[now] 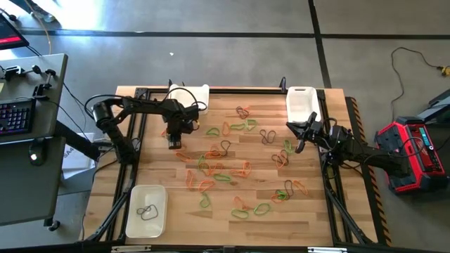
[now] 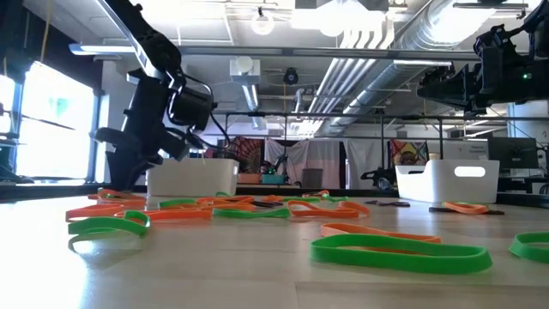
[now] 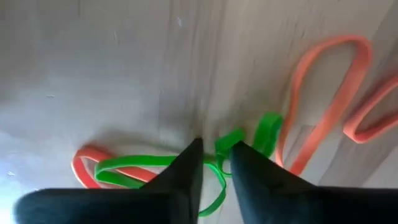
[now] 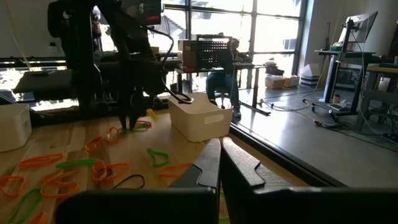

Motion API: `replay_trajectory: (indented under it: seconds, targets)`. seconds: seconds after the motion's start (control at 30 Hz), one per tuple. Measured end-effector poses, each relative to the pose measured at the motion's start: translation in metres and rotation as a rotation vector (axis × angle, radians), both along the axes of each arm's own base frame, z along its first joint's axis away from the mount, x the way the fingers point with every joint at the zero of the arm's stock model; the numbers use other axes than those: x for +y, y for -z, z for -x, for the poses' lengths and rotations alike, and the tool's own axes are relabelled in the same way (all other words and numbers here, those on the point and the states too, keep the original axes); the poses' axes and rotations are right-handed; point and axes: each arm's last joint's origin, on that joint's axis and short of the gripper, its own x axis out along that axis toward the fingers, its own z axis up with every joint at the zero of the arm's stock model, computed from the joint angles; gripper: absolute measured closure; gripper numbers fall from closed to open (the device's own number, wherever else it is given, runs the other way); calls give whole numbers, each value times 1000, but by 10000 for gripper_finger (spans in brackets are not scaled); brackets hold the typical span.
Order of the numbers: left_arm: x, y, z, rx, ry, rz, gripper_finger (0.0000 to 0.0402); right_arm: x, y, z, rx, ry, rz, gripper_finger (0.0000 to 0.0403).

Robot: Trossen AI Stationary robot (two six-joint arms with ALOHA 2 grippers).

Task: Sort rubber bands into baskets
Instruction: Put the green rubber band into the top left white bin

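Observation:
Many green, orange and dark rubber bands [image 1: 232,165] lie scattered on the wooden table [image 1: 316,211]. Three white baskets stand on it: far left [image 1: 191,95], far right [image 1: 301,102] and near left [image 1: 145,209], which holds a dark band [image 1: 147,211]. My left gripper [image 1: 174,143] points down at the table left of the scatter, its fingers closed on a green rubber band [image 3: 155,163] that lies over an orange one [image 3: 84,165]. My right gripper [image 1: 302,137] is shut and empty, raised above the table's right side, near the far right basket. My left gripper pinches a raised bit of the green band's loop [image 3: 222,144] between its two fingertips. The fingers come from above, pointing down. The rest of the band lies slack on the table, partly over the orange band.
More orange bands [image 3: 323,99] lie close beside the left gripper. The densest scatter is in the table's middle. Black rails [image 1: 140,126] run along the table's left and right sides. A desk with a keyboard [image 1: 15,116] stands off the table's left.

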Motion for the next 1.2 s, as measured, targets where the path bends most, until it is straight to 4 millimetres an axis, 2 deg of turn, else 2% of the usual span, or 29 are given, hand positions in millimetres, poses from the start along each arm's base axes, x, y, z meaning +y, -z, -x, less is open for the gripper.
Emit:
replay_trajectory:
  seconds: [0.13, 0.3, 0.7, 0.83, 0.97, 1.2]
  targets:
    - [0, -5, 1, -6, 11, -31, 395, 0, 0, 0, 0, 0, 0, 403]
    - [1, -27, 0, -77, -16, -75, 398, 0, 0, 0, 0, 0, 0, 403]
    - [8, -97, -11, -380, -179, -229, 401, 0, 0, 0, 0, 0, 0, 403]
    - [24, -116, -15, -508, -257, -297, 401, 0, 0, 0, 0, 0, 0, 403]
    - [47, -126, -15, -581, -326, -366, 401, 0, 0, 0, 0, 0, 0, 403]
    - [88, -122, -15, -620, -412, -513, 401, 0, 0, 0, 0, 0, 0, 403]
